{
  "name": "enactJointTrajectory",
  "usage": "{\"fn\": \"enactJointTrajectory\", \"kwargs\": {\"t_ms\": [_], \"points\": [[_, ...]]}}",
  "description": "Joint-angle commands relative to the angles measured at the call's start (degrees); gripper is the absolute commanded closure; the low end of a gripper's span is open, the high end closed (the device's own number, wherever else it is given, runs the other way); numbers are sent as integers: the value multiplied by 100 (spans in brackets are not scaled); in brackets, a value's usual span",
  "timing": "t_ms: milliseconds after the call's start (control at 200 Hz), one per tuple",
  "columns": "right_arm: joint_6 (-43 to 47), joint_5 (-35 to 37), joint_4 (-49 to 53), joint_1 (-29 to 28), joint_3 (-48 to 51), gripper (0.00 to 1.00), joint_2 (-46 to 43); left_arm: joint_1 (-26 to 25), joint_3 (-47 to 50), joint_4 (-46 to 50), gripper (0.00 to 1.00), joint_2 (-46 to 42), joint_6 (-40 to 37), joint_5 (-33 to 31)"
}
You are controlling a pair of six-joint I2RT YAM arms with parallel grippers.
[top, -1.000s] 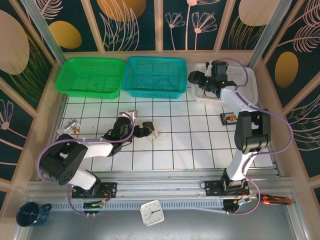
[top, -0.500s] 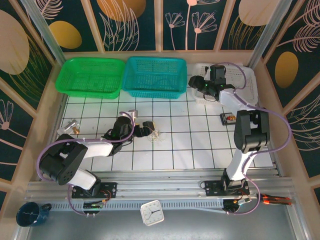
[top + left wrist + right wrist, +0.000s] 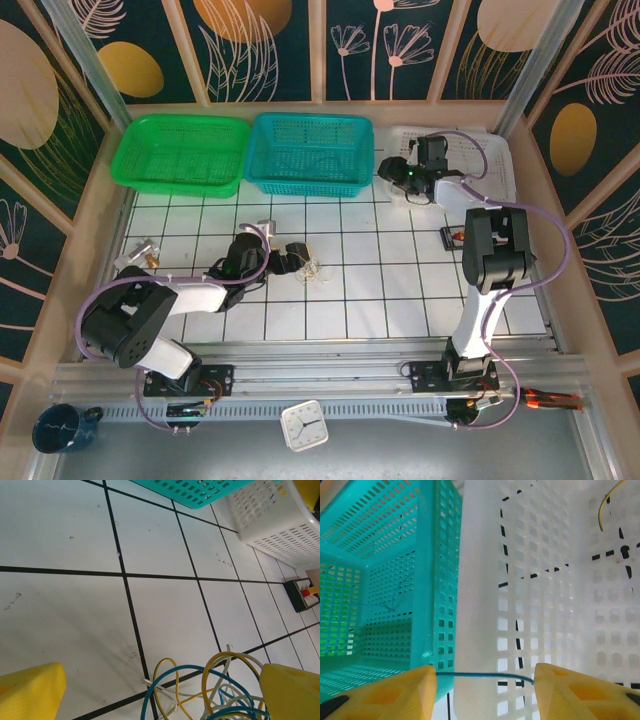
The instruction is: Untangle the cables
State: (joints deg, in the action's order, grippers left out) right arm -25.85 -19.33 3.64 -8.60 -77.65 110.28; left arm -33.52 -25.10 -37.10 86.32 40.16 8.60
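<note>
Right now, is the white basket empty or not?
Not empty. In the right wrist view a thin yellow wire lies inside the white basket, toward the picture's upper right.

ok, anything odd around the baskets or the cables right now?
A thin teal wire is strung finger to finger across the right gripper, over the white basket rim. A yellow wire lies in that basket, away from the main tangle at the left gripper.

Robot lab cell: gridded table [image 3: 380,300], leaf-print panels [image 3: 270,50], arms [image 3: 490,262] bolted to aluminium rail [image 3: 320,372].
</note>
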Motion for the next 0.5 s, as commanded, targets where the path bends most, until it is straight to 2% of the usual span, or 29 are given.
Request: {"fn": "enactJointTrajectory", "kwargs": {"t_ms": [0, 240, 495], "points": [[-46, 58, -162, 34, -258, 45, 133, 12, -12, -251, 1, 96, 75, 90], [-76, 28, -159, 48, -373, 46, 250, 14, -34, -304, 1, 158, 73, 116], [-96, -26, -177, 63, -361, 59, 273, 18, -30, -333, 1, 184, 80, 130]]}}
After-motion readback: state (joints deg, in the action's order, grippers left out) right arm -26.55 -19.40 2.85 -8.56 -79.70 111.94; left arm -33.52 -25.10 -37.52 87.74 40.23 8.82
